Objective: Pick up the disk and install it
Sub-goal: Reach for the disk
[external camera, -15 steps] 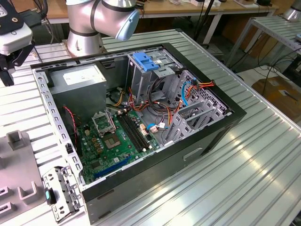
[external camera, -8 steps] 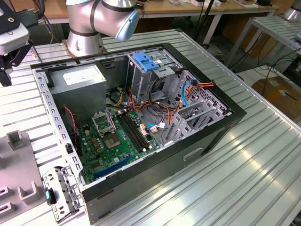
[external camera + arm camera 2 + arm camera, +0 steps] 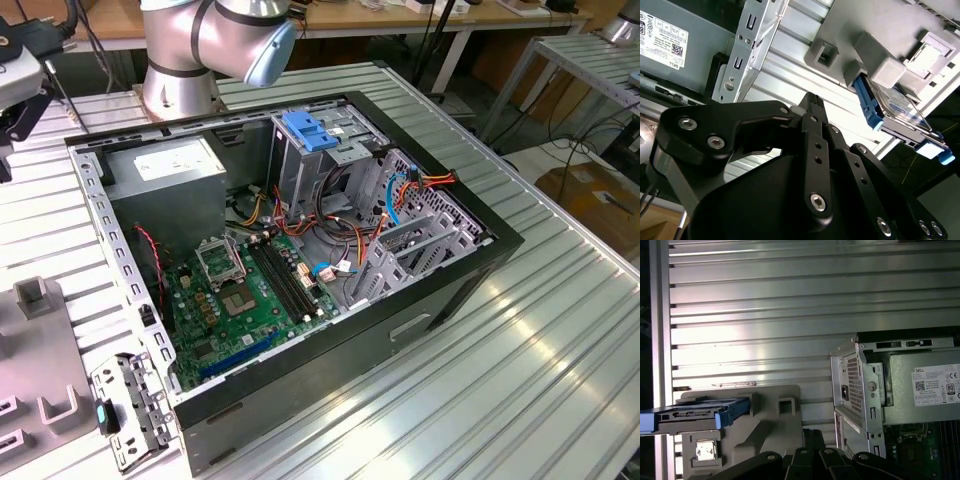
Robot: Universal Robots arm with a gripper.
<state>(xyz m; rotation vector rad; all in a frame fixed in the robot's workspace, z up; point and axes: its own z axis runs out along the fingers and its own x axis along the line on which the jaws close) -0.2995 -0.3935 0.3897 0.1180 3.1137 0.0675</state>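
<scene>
One disk (image 3: 695,415) in grey holder (image 3: 771,426), one gripper (image 3: 810,100) apart

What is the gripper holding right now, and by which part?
Nothing: the gripper is empty, and the disk sits in its grey holder, untouched.

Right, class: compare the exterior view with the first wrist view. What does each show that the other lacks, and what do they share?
The exterior view offers the bundled cables, the blue handle piece atop the drive cage, and the arm's base. The first wrist view offers the disk, set in the grey holder, and the claw. Shared: the grey power supply box with its white sticker, the ribbed metal table, and that holder.
</scene>
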